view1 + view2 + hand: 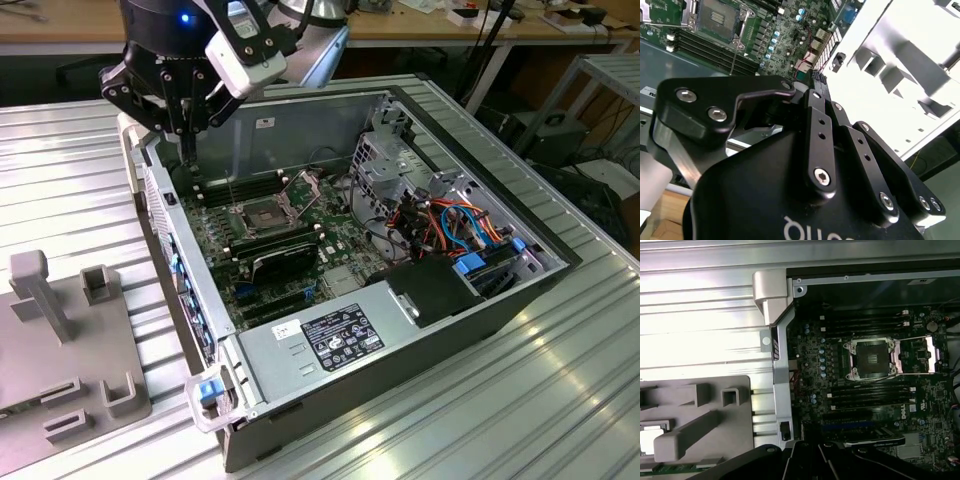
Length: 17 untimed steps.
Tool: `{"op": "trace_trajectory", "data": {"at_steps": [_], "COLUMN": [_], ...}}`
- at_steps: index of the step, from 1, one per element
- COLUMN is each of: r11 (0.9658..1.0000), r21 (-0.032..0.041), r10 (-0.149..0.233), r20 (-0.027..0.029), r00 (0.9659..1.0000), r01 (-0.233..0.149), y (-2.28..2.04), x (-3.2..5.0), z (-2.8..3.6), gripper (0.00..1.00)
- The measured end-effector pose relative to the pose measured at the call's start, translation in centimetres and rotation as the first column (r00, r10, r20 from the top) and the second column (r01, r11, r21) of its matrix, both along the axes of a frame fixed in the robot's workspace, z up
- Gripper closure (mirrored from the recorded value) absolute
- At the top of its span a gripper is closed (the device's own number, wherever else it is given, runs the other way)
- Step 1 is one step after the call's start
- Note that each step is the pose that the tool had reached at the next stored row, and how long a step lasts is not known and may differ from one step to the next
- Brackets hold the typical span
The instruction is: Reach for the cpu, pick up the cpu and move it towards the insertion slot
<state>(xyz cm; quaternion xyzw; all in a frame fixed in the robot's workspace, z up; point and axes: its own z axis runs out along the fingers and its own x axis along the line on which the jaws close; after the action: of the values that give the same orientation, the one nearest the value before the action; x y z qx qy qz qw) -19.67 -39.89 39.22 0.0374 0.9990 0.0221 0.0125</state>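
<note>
Exterior view: the end effector (186, 135) hangs over a corner of the computer case (300, 120), near the insertion slot (262, 215); I cannot tell its grip. Second wrist view: the slot lies beyond it. First wrist view: a pale square, perhaps the cpu (649, 440), sits in the grey fixture (740, 440).

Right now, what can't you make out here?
Black metal pincer: whether it holds anything; second wrist view, its own body covers the tip.
Pale square in grey plastic holder: first wrist view, cut by frame edge; cpu or not, unclear.
Silvery square insertion slot: contacts too small, exterior view.
</note>
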Motion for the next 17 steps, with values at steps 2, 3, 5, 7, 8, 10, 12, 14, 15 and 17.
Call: {"op": "trace_trajectory", "data": {"at_steps": [2, 3, 5, 7, 8, 10, 12, 14, 15, 17], "r11": [1.0000, 1.0000, 1.0000, 1.0000, 1.0000, 1.0000, 1.0000, 1.0000, 1.0000, 1.0000], "r21": [0.0000, 0.0000, -0.0001, 0.0000, 0.0000, 0.0000, 0.0000, 0.0000, 0.0000, -0.0001], "r10": [0.000, 0.000, 0.000, 0.000, 0.000, 0.000, 0.000, 0.000, 0.000, 0.000], "r20": [0.0000, 0.0000, 0.0000, 0.0000, 0.0000, 0.0000, 0.0000, 0.0000, 0.0000, 0.0000], "r00": [1.0000, 1.0000, 1.0000, 1.0000, 1.0000, 1.0000, 1.0000, 1.0000, 1.0000, 1.0000], "r01": [0.000, 0.000, 0.000, 0.000, 0.000, 0.000, 0.000, 0.000, 0.000, 0.000], "y": [0.00, 0.00, 0.00, 0.00, 0.00, 0.00, 0.00, 0.00, 0.00, 0.00], "x": [-0.13, -0.19, -0.30, -0.46, -0.50, -0.62, -0.71, -0.82, -0.87, -0.97], "z": [0.00, 0.00, 0.00, -0.01, -0.01, -0.01, -0.01, -0.02, -0.02, -0.02], "gripper": [0.89, 0.89, 0.89, 0.89, 0.89, 0.89, 0.89, 0.89, 0.89, 0.89]}}
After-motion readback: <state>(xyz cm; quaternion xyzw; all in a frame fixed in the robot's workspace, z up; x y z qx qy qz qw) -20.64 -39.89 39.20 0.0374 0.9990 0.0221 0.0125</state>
